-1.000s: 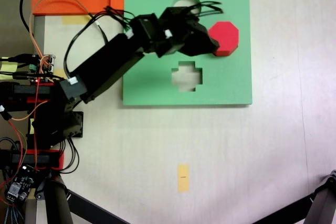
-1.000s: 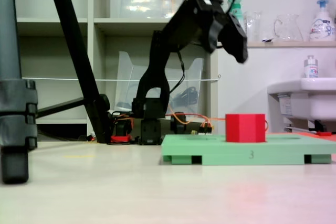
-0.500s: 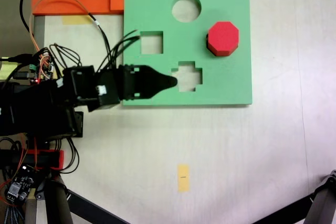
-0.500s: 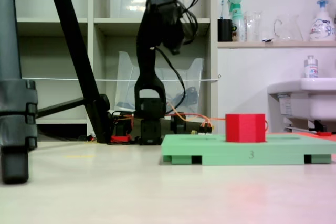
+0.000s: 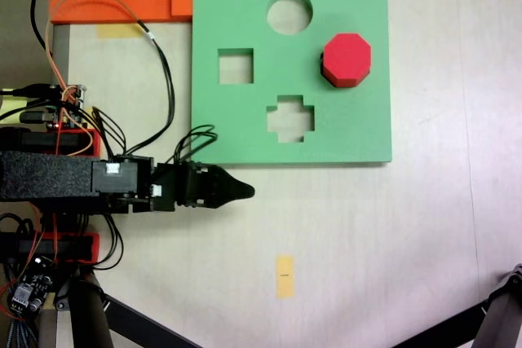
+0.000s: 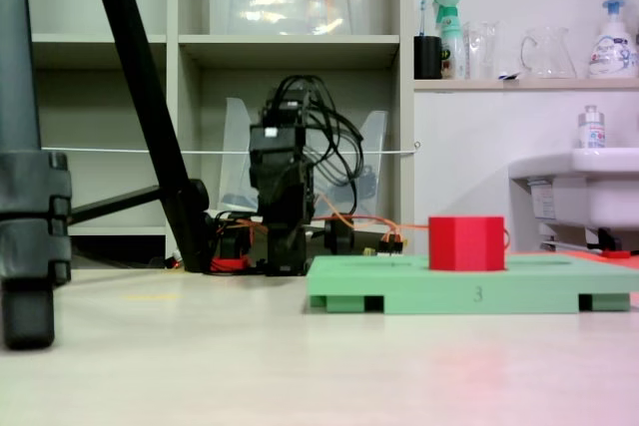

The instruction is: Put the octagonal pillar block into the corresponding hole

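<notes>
1. Gripper (image 5: 245, 191) at the end of my folded arm points right in the top-down fixed view, over bare desk (image 5: 367, 242) just below the green foam board (image 5: 245, 132); its jaws come together to one tip, holding nothing.
2. Red octagonal pillar block (image 5: 347, 59) sits in the eight-sided hole on the board's right side, well apart from my gripper.
3. Seen from the low fixed view, the block (image 6: 466, 243) stands proud of the board's top (image 6: 399, 281).
4. Round (image 5: 289, 12), square (image 5: 235, 66) and cross-shaped (image 5: 290, 118) cutouts are open.

One red block (image 5: 347, 59), one green board (image 5: 359, 132), four cutouts.
</notes>
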{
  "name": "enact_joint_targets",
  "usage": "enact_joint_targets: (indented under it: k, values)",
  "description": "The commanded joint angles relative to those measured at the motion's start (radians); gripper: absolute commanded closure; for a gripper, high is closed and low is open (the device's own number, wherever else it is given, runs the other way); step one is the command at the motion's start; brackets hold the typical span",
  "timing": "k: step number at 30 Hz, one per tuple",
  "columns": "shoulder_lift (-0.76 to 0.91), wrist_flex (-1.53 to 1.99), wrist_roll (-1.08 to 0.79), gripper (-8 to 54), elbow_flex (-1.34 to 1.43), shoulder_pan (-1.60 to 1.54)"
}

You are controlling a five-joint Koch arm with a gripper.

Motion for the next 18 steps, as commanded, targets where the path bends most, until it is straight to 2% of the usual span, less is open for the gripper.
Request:
enact_joint_targets:
  k: [1,3,5,8,13,18]
  values:
    - [0.077,-0.218,0.008,4.6,0.094,-0.005]
    - [0.077,-0.405,0.006,5.1,0.23,-0.003]
    - [0.075,-0.641,0.005,8.3,0.399,-0.005]
    - [0.075,-0.788,0.005,8.4,0.546,-0.002]
    - [0.075,-0.572,0.0,8.0,0.561,0.006]
    - [0.075,-0.566,0.018,9.5,0.563,0.025]
